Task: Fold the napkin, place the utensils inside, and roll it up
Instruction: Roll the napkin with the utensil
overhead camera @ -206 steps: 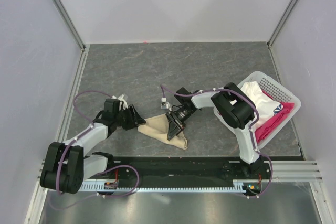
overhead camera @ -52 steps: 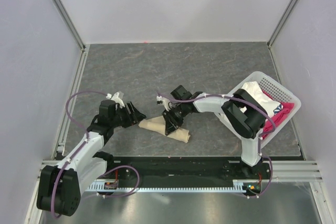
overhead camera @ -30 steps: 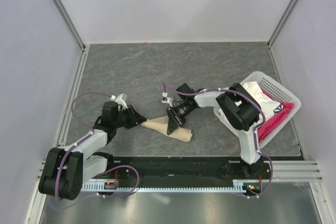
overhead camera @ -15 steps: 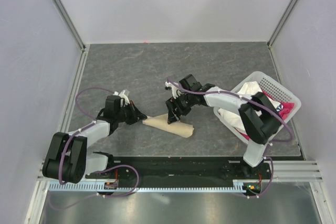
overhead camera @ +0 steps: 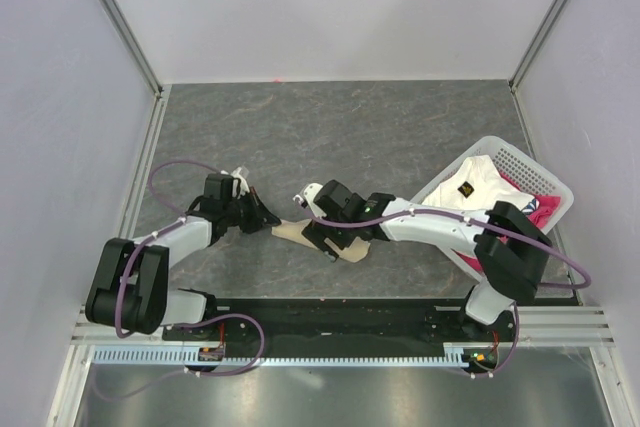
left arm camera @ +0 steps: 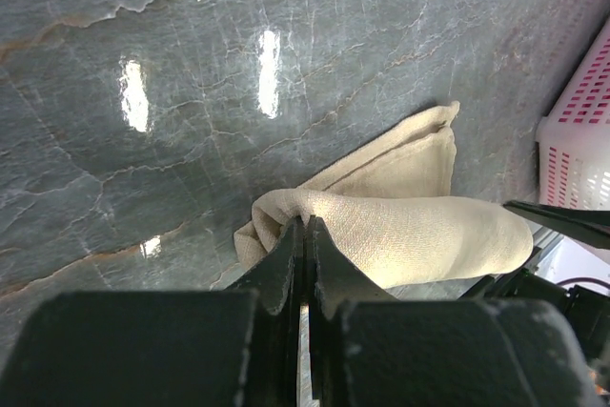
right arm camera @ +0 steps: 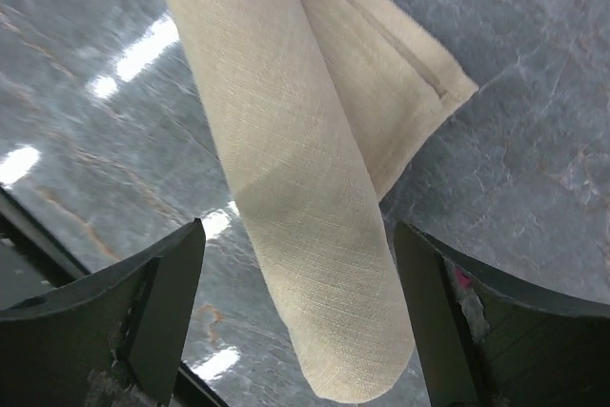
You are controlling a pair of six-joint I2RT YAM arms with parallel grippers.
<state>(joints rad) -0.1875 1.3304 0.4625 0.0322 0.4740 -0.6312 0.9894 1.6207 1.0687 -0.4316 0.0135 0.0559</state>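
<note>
A grey veined stone-look table carries the whole scene, with a white perforated plastic basket parked at its 3 o'clock edge, holding a white cloth and a pink-red cloth well clear of the work. Toward 6 o'clock of the table's middle, close to the arm bases, lies the beige-tan cloth napkin, already wound into a plump tube that runs from 10 o'clock to 4 o'clock in the top view. A flat, hemmed flap pokes out from under the tube on its far side, so the roll looks nearly but not fully closed. The left gripper meets the tube at its 9 o'clock end. In the left wrist view its fingers are pressed together on a fold of the napkin, apparently to pin that end so that the bundle cannot slide or unwind. The right gripper hangs over the middle of the tube. In the right wrist view its fingers stand wide apart on either side of the napkin, gripping nothing, placed as if to push the roll on or press it down. No dark-handled utensil shows in any view; whether it sits inside the roll cannot be told.
</note>
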